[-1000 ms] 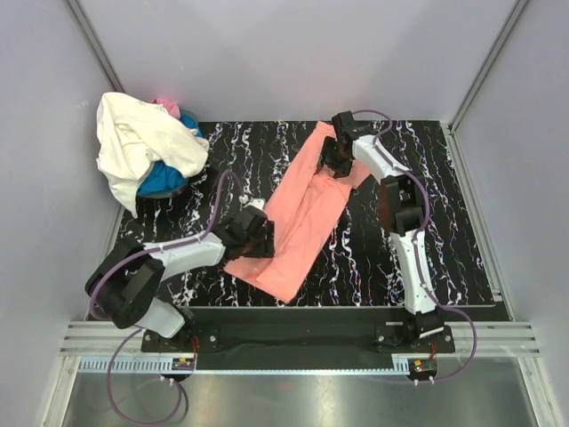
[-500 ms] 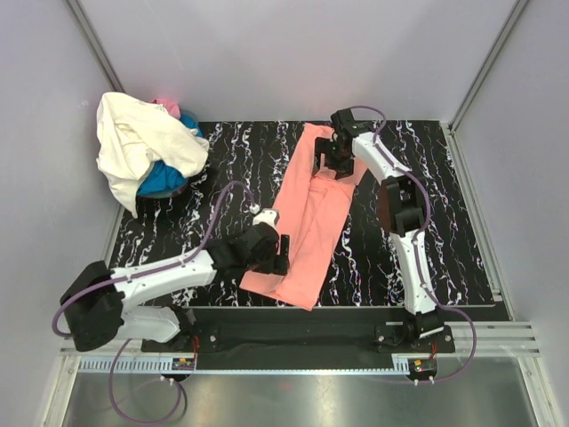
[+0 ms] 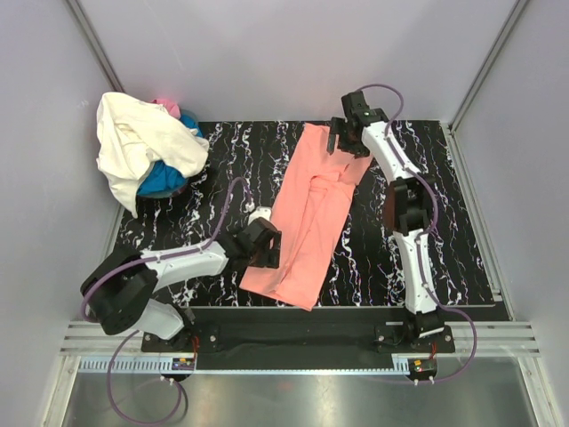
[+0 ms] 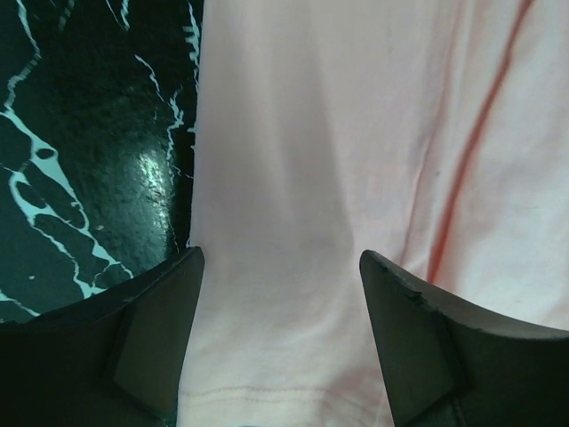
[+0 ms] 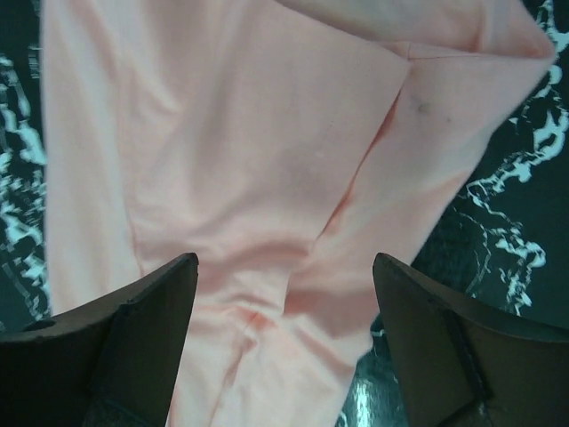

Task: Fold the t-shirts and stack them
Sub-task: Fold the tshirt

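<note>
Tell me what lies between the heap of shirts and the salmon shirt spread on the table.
Only bare marbled tabletop, in the overhead view; the left arm's purple cable arcs above part of it.

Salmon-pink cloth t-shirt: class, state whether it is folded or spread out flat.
Partly folded: the salmon-pink cloth t-shirt lies as a narrow strip, sides lapped over its middle; not yet folded crosswise.

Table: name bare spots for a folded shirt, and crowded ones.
Bare marble lies between the shirt heap and the salmon-pink shirt, and from that shirt rightward past the right arm to the table edge. Crowded: the far-left corner, the shirt-covered middle.
</note>
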Controlling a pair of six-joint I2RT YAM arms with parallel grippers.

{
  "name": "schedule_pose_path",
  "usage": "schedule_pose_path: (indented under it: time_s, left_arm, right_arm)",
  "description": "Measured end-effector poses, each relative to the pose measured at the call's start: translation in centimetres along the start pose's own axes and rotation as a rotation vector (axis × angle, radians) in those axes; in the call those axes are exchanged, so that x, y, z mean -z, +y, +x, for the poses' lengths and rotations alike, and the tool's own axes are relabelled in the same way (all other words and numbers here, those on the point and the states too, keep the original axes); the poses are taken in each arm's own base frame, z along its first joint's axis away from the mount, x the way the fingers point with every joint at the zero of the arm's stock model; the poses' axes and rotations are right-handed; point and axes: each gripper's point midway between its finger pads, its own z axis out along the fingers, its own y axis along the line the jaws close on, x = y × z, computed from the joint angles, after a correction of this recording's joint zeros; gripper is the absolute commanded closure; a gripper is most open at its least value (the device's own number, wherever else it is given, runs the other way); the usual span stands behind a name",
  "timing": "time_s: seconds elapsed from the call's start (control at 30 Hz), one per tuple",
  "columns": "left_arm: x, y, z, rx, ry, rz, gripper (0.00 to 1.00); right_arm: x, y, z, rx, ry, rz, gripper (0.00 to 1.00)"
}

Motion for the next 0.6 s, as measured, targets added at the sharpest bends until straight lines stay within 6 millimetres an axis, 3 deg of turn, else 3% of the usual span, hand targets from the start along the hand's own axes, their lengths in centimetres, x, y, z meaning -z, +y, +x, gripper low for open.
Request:
schedule_pose_path:
  time_s: [0.1,0.23,0.4,0.6]
  left_arm:
    - [-0.9,0.5,1.5,-0.010,0.035,-0.009,0.24]
    - [-1.1,0.1,1.4,0.010,0.006,0.021,0.25]
    - [-0.8,-1.4,1.8,0.034,-0.026,0.081,0.25]
    - [0.5,-6.1,4.2,0.054,-0.022,0.237,0.26]
  right_arm:
    - [-3.4,-0.4,1.3,0.005,0.042,0.030,0.15]
    - [-7.2,-1.3,4.9,0.012,0.141,0.062,0.20]
    - [-7.1,0.4,4.3,-0.009,0.133,-0.012,0.27]
    - [-8.3,3.5,3.7,-0.042,0.125,-0.144,0.30]
